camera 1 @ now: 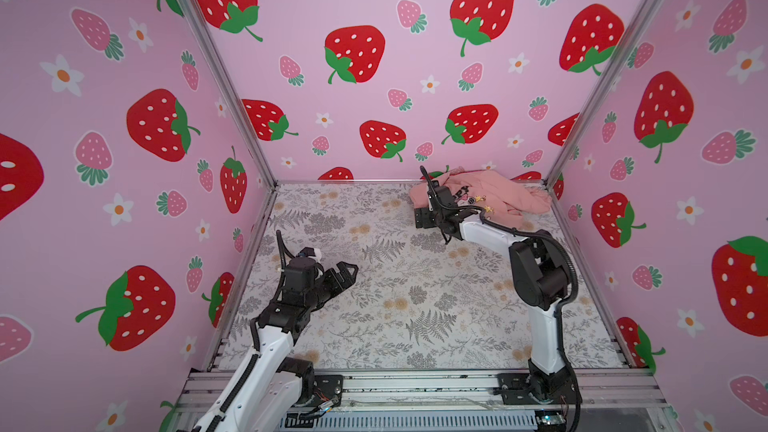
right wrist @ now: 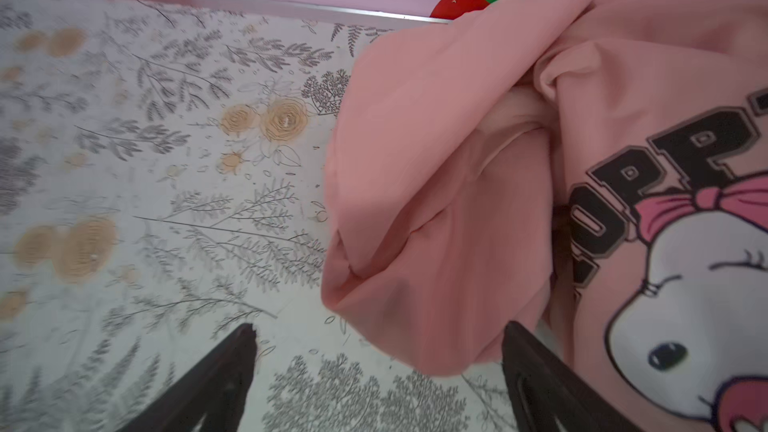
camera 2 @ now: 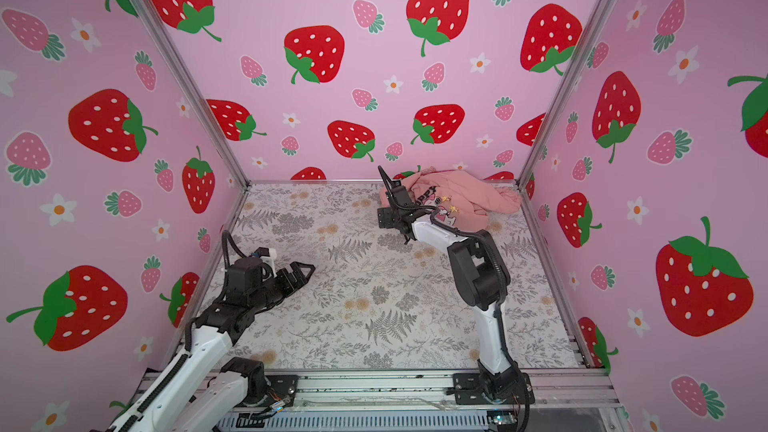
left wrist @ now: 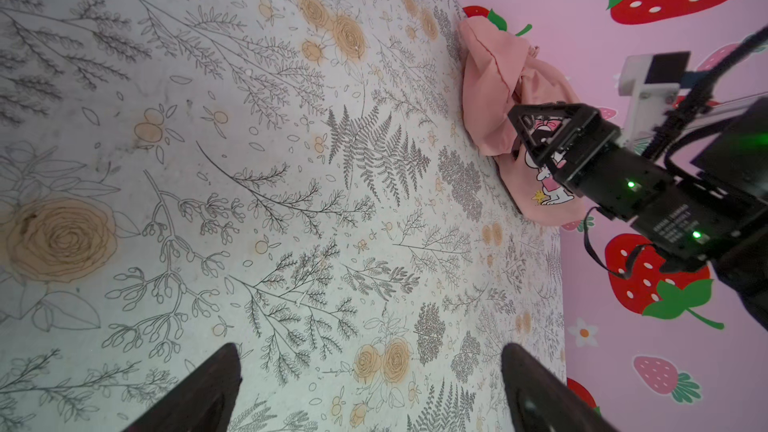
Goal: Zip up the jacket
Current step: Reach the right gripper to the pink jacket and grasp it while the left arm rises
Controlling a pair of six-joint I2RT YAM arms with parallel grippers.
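Beside spread right claw [right wrist: 378, 334], bunched jacket [right wrist: 436, 201], zipper hidden

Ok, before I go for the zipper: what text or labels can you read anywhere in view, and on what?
"OPP": dark block letters on the jacket, above its cartoon dog; a fold hides the start and the picture edge cuts the end.
"OPPY": the same lettering in a top view, small, so not certain.
White print on the right arm's black housing: too small to read.
No other text.
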